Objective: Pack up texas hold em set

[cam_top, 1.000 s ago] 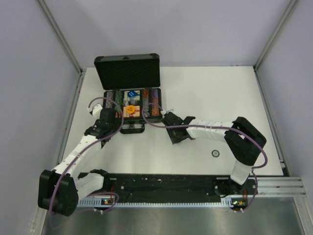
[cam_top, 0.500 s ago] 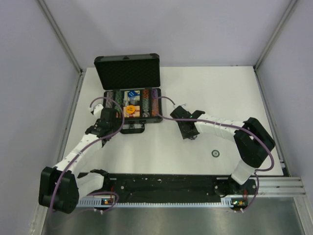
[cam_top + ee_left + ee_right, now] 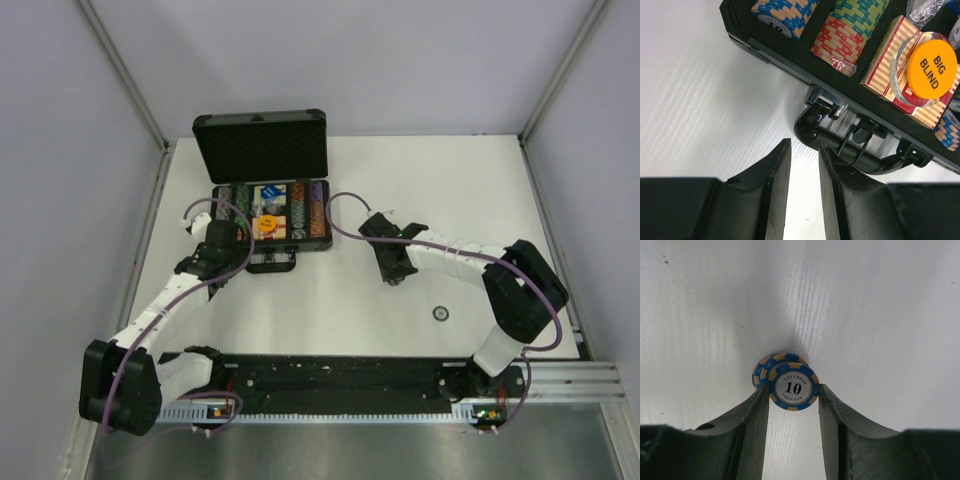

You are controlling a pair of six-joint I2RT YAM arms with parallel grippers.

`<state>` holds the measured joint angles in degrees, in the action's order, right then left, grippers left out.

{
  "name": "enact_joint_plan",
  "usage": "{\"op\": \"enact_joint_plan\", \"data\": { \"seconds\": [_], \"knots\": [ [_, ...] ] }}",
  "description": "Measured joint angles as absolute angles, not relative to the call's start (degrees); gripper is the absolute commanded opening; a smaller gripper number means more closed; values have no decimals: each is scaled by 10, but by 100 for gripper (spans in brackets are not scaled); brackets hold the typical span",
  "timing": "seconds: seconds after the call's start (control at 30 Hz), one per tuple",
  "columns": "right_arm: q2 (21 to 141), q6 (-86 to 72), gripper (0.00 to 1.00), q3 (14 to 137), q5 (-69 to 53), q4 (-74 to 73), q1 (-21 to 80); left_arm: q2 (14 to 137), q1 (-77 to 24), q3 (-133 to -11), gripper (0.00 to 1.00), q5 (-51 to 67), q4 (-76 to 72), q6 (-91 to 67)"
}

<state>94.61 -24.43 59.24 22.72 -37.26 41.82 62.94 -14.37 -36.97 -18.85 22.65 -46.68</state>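
Briefcase (image 3: 262, 148) open at far left of table (image 3: 450, 190), chip rows (image 3: 850, 25) inside. Left gripper (image 3: 804, 149) just beside handle (image 3: 810, 129) — fingers slightly apart, nothing in them. Right gripper (image 3: 792, 395) well right of case, over bare table — open at two blue-orange chips (image 3: 791, 386) marked 10.

The briefcase (image 3: 765, 52) handle (image 3: 840, 150) is seen just beyond the parted, empty fingers (image 3: 775, 185), above the white counter (image 3: 700, 100).
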Motion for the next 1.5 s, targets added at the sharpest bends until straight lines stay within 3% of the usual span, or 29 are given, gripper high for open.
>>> {"op": "enact_joint_plan", "data": {
  "seconds": [0.23, 0.5, 0.73, 1.0, 1.17, 1.5],
  "knots": [
    [946, -247, 43, 581, 215, -358, 409, 635, -144, -370, 35, -184, 225, -467],
    [946, -247, 54, 581, 203, -348, 407, 635, -143, -370, 35, -183, 225, -467],
    [946, -247, 71, 581, 198, -348, 405, 635, -143, -370, 35, -183, 225, -467],
    [960, -245, 78, 583, 168, -335, 370, 641, -143, -371, 34, -183, 225, -466],
    [978, -220, 79, 594, 139, -318, 355, 643, -143, -373, 34, -182, 223, -465],
    [983, -164, 63, 594, 95, -311, 354, 643, -143, -373, 34, -183, 222, -465]
  ]
}}
